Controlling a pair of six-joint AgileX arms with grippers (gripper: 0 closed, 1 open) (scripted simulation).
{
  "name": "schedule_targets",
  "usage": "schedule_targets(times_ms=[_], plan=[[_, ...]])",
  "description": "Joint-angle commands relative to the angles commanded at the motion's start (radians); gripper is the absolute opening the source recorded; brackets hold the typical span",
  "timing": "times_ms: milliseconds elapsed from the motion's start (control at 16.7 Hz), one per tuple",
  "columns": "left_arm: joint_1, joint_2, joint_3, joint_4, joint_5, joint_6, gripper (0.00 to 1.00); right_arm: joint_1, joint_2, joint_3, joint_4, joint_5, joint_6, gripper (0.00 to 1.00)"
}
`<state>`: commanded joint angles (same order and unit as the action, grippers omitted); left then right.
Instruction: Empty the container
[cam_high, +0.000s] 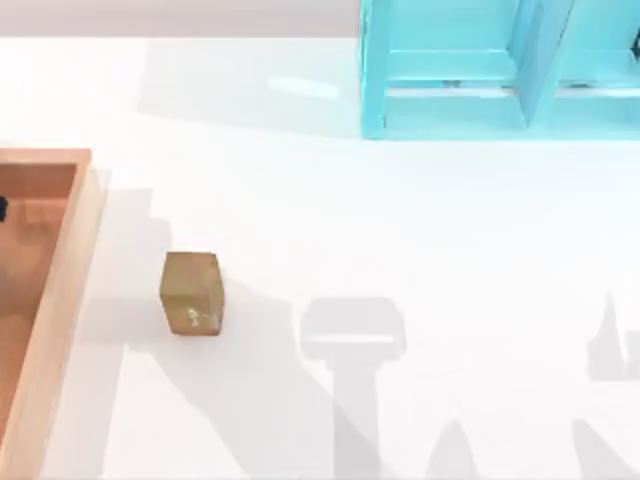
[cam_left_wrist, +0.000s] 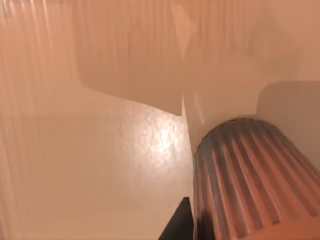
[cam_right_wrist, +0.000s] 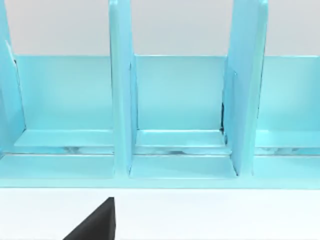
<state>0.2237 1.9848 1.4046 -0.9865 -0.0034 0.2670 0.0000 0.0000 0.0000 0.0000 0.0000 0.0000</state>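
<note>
The container (cam_high: 62, 290) is a large wooden tray with a tan rim and an orange-brown floor, cut off by the table's left edge in the top view. In the left wrist view its floor (cam_left_wrist: 100, 165) lies close below, and a grey, orange-tinted ribbed cup (cam_left_wrist: 250, 180) stands on it. A dark part of my left gripper (cam_left_wrist: 177, 227) sits right beside the cup. A small tan block (cam_high: 191, 293) rests on the white table just right of the container. My right gripper (cam_right_wrist: 95, 222) shows as a dark tip in front of the turquoise cabinet (cam_right_wrist: 175, 125).
The turquoise shelf-like cabinet (cam_high: 500, 70) stands at the back right of the table, its upright dividers forming open bays. Arm shadows fall across the white table's front half. A small dark bit (cam_high: 2, 208) shows over the container at the left edge.
</note>
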Motion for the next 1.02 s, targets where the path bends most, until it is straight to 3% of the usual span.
schedule_targets(times_ms=[360,720,1020], plan=[[-0.022,-0.025,0.035,-0.029,-0.028,-0.004,0.0,0.0,0.0,0.0,0.0,0.0,0.0,1.0],[-0.101,-0.136,0.285,-0.179,-0.132,-0.035,0.0,0.0,0.0,0.0,0.0,0.0,0.0,1.0],[-0.085,-0.147,0.457,-0.331,-0.104,-0.038,0.0,0.0,0.0,0.0,0.0,0.0,0.0,1.0]])
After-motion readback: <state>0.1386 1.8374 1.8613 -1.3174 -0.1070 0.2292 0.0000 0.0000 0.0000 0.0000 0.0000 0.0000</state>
